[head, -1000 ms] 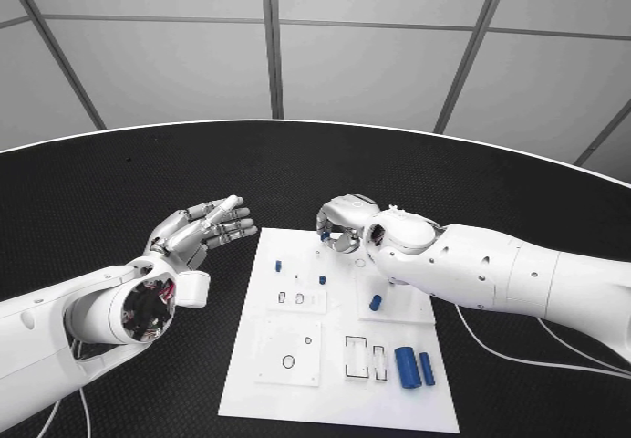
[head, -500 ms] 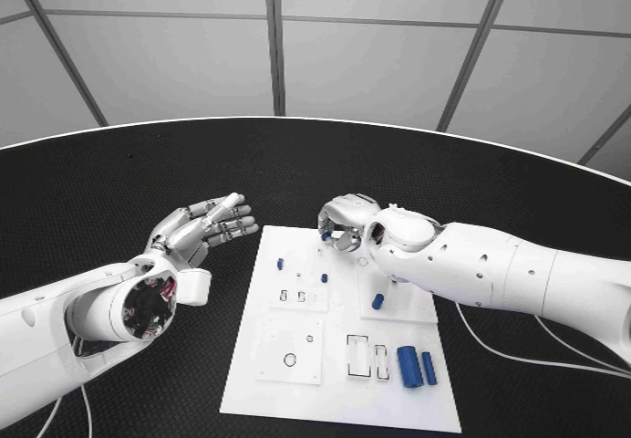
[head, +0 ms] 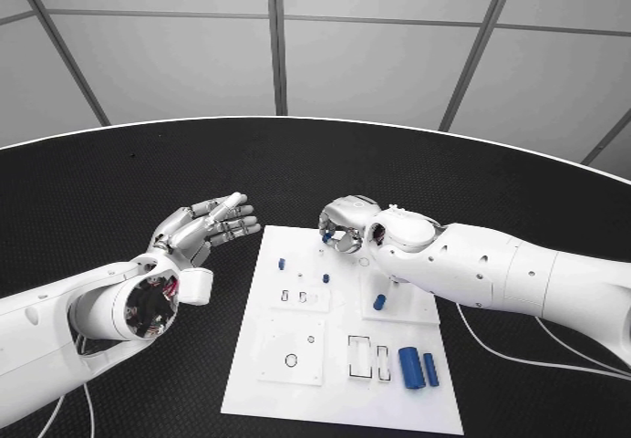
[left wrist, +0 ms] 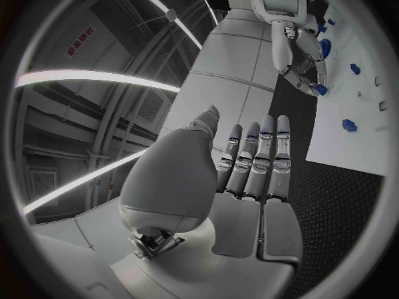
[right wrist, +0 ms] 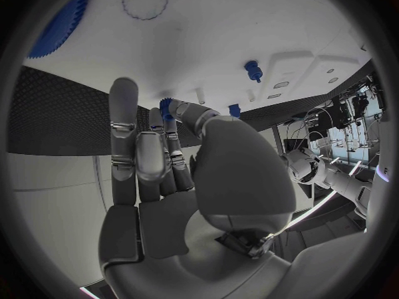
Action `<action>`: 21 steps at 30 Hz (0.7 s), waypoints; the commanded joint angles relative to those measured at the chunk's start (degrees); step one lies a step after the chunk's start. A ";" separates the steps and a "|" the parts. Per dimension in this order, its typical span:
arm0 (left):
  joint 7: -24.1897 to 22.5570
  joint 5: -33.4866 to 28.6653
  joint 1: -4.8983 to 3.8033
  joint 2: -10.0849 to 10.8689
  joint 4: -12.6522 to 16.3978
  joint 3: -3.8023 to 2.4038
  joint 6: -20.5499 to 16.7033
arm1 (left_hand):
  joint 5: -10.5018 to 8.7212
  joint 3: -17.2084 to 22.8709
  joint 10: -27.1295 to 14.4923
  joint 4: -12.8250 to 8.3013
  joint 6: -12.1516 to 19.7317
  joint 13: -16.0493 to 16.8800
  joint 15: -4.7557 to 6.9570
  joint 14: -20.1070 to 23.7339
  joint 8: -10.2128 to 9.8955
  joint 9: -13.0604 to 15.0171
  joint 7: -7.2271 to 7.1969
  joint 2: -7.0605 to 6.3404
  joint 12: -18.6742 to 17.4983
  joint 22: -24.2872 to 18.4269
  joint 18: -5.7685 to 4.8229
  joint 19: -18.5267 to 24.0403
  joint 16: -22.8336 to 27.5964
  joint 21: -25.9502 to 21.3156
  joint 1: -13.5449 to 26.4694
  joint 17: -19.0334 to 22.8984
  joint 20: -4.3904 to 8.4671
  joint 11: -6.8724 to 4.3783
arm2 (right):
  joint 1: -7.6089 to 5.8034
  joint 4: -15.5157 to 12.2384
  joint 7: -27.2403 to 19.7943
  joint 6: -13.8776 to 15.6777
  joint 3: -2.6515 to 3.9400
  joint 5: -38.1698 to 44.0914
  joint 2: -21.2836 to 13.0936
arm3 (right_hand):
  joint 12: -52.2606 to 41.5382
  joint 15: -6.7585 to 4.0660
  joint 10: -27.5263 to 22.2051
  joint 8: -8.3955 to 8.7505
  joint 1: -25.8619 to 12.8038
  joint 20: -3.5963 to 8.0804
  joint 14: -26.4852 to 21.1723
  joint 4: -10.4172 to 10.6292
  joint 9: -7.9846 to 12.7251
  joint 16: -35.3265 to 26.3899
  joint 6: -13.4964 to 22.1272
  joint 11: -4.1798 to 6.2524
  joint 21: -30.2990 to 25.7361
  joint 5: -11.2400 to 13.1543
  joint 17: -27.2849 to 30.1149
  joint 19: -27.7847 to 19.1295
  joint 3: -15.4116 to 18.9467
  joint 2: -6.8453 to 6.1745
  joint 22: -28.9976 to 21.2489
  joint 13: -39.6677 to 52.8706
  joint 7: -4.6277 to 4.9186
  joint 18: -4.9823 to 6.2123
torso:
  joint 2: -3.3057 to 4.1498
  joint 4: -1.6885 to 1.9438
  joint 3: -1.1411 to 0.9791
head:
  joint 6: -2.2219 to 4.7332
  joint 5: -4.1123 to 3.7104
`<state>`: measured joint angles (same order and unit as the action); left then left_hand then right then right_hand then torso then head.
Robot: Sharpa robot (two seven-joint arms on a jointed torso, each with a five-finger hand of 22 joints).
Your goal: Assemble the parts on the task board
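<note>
- Head view: the black counter [head: 131, 182] carries the white task board [head: 345, 401], lying lengthwise away from the robot between its two arms.
- The right arm [head: 526, 274] reaches across the board's far right part, and the right hand [head: 345, 226] is down at the far edge with its fingers curled in.
- In the right wrist view a small blue part [right wrist: 165, 105] sits at the fingertips [right wrist: 185, 109], seemingly pinched between thumb and a finger; in the left wrist view the same blue speck shows at that hand's tip.
- The left hand [head: 200, 228] hangs above the counter just off the board's left edge, palm sideways, fingers spread, holding nothing.
- Near the board's near right end, two blue cylinders [head: 416, 367] lie side by side, beside two empty rectangular slots [head: 367, 356].
- One blue piece [head: 378, 301] lies on the raised right panel; a blue peg [head: 282, 264] and a smaller blue peg [head: 325, 277] stand further left.
- My read: this is the carry-and-place step for the pinched part, with most of the assembly undone.
- The next move calls for lining that part up over its socket and lowering it straight; which socket, I cannot tell.
</note>
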<state>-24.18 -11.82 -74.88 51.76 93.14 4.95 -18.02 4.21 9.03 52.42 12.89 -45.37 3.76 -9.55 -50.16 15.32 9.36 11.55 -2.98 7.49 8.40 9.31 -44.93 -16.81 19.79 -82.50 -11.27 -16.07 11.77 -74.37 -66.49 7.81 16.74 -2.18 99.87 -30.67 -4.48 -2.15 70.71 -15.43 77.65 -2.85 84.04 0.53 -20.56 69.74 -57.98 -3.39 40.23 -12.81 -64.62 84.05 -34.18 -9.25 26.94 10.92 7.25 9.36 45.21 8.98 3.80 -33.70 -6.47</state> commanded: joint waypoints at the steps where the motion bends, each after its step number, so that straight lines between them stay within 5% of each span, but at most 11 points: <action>1: 0.01 0.00 -0.01 0.00 -0.04 0.00 0.00 | 0.09 0.25 0.23 0.01 -0.23 -0.07 -0.07 0.41 -0.33 -0.10 3.06 -0.29 -0.27 -0.05 1.15 -0.50 0.29 0.26 0.16 0.00 0.00 0.07 | 0.00 0.08 -0.04 -0.02 0.00 0.00 0.04 | 0.55 0.19 -0.89 0.71 -0.62 0.19 1.43 -0.25 -0.04 -0.45 0.91 -0.04 -0.46 0.44 0.26 2.23 -0.16 -0.21 -0.28 -0.16 0.09 -0.46 | 0.02 0.00 0.01 | 0.00 -0.01; 5: 0.03 0.00 -0.03 -0.02 -0.11 0.00 0.01 | 0.09 0.25 0.23 0.01 -0.23 -0.07 -0.07 0.41 -0.33 -0.10 3.06 -0.29 -0.27 -0.05 1.15 -0.50 0.29 0.26 0.16 0.00 0.00 0.07 | 0.00 0.19 -0.18 -0.09 0.00 0.00 0.05 | 1.02 0.79 -3.50 2.59 -1.54 -0.11 0.86 -0.02 0.23 -1.77 3.79 -0.74 -1.44 0.82 1.95 1.97 -0.82 -1.21 -1.08 -0.75 0.79 -0.51 | -0.03 0.00 -0.01 | -0.12 0.01; 8: 0.04 0.00 -0.03 -0.04 -0.22 0.00 0.02 | 0.09 0.25 0.23 0.01 -0.23 -0.07 -0.07 0.41 -0.33 -0.10 3.06 -0.29 -0.27 -0.05 1.15 -0.50 0.29 0.26 0.16 0.00 0.00 0.07 | 0.00 -0.16 -0.25 -0.10 0.00 0.00 -0.20 | 1.04 1.54 -9.26 5.41 -2.78 -0.59 -0.49 0.08 1.13 -5.28 8.35 -1.73 -2.89 1.22 5.92 1.21 -1.09 -3.57 -2.30 -2.24 1.01 -0.61 | -0.03 -0.01 -0.01 | -0.04 -0.05; 17: 0.07 0.00 -0.04 -0.12 -0.90 0.00 0.09 | 0.09 0.26 0.21 0.01 -0.20 -0.07 -0.08 0.42 -0.36 -0.11 3.08 -0.31 -0.35 -0.07 1.15 -0.49 0.33 0.25 0.16 0.00 0.00 0.09 | 0.01 -3.24 0.06 0.60 -0.01 0.00 -2.64 | 0.94 1.83 -12.18 6.79 -3.40 -0.91 -0.77 0.13 1.48 -6.64 10.42 -2.02 -3.30 1.81 7.53 0.69 0.29 -4.57 -2.40 -3.00 0.18 -0.59 | -0.09 -0.32 -0.38 | 0.15 -0.24; 21: 0.10 0.01 -0.03 -0.34 -1.40 0.01 0.27 | 0.09 0.28 0.19 -0.01 -0.18 -0.07 -0.09 0.43 -0.38 -0.12 3.08 -0.33 -0.39 -0.08 1.14 -0.49 0.36 0.25 0.15 -0.01 -0.01 0.09 | 0.02 -6.74 0.43 2.52 -0.01 -0.32 -5.58 | 0.65 1.81 -12.08 6.80 -3.60 -0.98 -0.83 0.39 1.42 -7.09 10.25 -1.94 -3.22 1.98 8.09 0.59 1.26 -4.53 -2.18 -3.01 -0.15 -0.55 | -0.23 -0.53 -0.60 | 0.44 -0.49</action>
<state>-24.09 -11.82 -74.92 51.47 91.85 4.96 -17.80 4.21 9.04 52.42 12.89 -45.37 3.75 -9.55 -50.16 15.32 9.32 11.55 -2.98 7.49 8.40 9.31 -44.93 -16.81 19.79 -82.51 -11.27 -16.07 11.77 -74.36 -71.85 8.14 18.42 -2.20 99.78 -34.85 -3.59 -0.71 58.65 -8.73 74.04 -3.29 83.22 0.84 -19.14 63.01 -47.78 -5.42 37.16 -11.21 -56.66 84.04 -33.26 -13.46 24.61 7.93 7.26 9.35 45.08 8.65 3.43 -33.48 -6.73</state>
